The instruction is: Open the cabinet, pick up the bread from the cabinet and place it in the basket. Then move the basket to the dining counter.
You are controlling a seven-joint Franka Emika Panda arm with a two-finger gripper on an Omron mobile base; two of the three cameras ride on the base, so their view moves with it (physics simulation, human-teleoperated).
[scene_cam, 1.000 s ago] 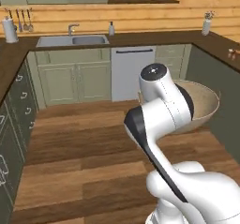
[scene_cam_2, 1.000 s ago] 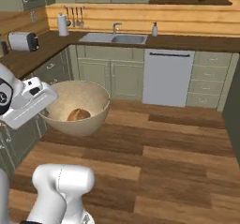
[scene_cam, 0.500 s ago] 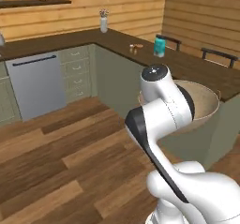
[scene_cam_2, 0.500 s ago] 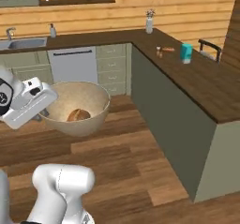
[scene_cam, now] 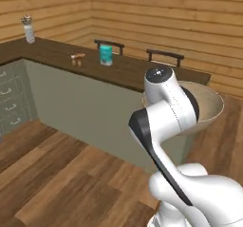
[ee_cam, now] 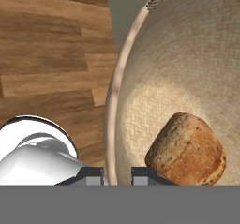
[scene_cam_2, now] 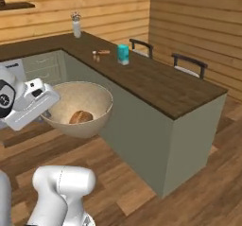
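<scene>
The bread (ee_cam: pixel 186 149) is already lodged in the basket (scene_cam_2: pixel 97 95), which is carried clear of the floor, its rim pinched by the closed gripper (ee_cam: pixel 117 175). Only placement on the dining counter (scene_cam_2: pixel 156 81) nearby is left.

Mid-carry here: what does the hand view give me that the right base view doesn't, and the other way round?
Hand view alone: the gripper shut on the basket rim, one finger on each side of it. Right base view alone: the dining counter beside the held basket, a teal carton on top, two chairs behind it. Both: the bread lying inside the basket.
</scene>
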